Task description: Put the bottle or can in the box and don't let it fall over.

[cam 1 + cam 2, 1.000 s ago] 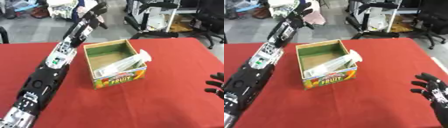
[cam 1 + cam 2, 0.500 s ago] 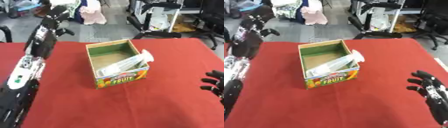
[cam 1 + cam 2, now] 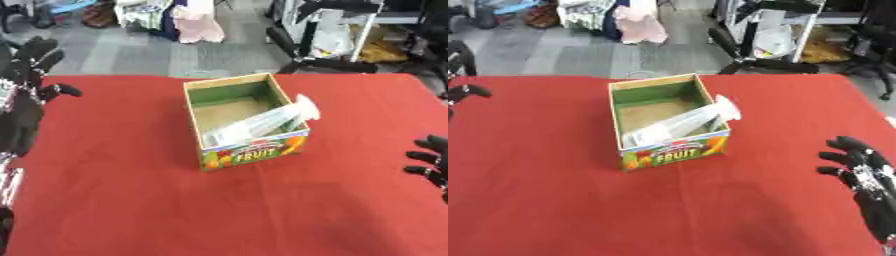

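The counter (image 3: 122,200) is covered in plain, unbroken red, and on it the box (image 3: 249,150) shows tan cardboard along its rim, dark green inner walls, a brownish floor, and a front panel printed with green, orange and yellow fruit shapes around the word FRUIT in pale yellow letters on a green band. The bottle (image 3: 262,120) lying slantwise in the box is clear and pale, almost white. The left hand (image 3: 31,60) and the right hand (image 3: 859,167) are both black, the right with small silver flecks along its fingers (image 3: 842,145).
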Motion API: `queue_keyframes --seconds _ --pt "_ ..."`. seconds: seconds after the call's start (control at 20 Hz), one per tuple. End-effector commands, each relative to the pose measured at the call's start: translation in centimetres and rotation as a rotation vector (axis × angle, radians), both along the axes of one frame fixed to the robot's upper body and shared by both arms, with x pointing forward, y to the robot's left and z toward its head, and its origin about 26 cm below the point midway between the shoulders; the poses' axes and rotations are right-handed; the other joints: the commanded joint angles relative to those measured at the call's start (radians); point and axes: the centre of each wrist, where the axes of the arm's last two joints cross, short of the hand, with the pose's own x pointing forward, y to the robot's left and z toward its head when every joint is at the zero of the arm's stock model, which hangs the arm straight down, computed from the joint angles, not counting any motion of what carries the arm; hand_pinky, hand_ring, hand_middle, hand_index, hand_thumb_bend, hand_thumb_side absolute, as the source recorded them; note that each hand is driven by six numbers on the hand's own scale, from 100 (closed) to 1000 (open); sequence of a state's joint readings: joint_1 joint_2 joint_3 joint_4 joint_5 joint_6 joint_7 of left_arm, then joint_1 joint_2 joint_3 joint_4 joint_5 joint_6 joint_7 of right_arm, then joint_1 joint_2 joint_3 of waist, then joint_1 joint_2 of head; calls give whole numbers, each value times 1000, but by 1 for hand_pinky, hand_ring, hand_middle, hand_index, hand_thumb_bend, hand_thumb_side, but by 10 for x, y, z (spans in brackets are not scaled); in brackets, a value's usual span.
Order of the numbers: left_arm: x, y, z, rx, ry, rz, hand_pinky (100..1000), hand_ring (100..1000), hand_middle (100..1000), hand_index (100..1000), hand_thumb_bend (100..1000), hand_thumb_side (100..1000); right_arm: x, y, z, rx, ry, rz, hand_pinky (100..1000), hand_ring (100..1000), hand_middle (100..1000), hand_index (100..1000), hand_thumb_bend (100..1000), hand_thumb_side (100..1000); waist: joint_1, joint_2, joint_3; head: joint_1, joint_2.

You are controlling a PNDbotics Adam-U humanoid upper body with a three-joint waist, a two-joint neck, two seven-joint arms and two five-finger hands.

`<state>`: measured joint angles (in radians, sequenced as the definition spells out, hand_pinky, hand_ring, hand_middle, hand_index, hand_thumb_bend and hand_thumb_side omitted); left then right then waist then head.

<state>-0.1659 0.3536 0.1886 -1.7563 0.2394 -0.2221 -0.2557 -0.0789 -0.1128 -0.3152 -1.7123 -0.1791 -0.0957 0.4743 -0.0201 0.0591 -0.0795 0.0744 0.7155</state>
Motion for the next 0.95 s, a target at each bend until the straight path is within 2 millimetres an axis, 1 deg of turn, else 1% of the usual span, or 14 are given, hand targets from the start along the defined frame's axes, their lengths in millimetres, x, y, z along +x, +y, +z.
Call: queue_keyframes --seconds 0.05,0.2,0.3,0.45,0.6,0.7,0.95 --pt "-9 1 -1 5 1 54 598 1000 958 1000 151 899 0 -6 10 -38 -23 -5 689 784 794 849 100 518 1 -17 3 25 20" --pt "-15 -2 -16 -12 59 89 593 1000 959 1000 161 930 0 -6 10 -38 -24 -3 688 784 794 849 100 520 1 -14 1 39 23" --pt "-17 -4 -20 -13 78 99 592 1000 959 1000 163 934 1 -6 10 -39 -24 -1 688 784 794 849 100 522 2 -11 1 44 29" --pt "-19 -5 -22 -17 91 108 592 1000 959 1000 165 939 1 -5 10 -41 -23 4 688 784 794 849 100 520 2 -12 4 48 36" --pt "-21 -5 -25 -19 105 120 590 1000 959 1000 165 943 1 -5 11 -39 -25 7 688 784 794 849 100 521 2 -12 1 49 34" --pt "-21 -5 -26 -21 107 120 591 1000 958 1000 166 942 1 -5 11 -39 -25 6 688 784 794 849 100 520 3 -12 1 49 38" --pt "-22 -6 -26 -26 108 118 590 1000 957 1000 168 939 2 -4 12 -39 -29 11 689 784 793 849 100 516 2 -16 5 48 31"
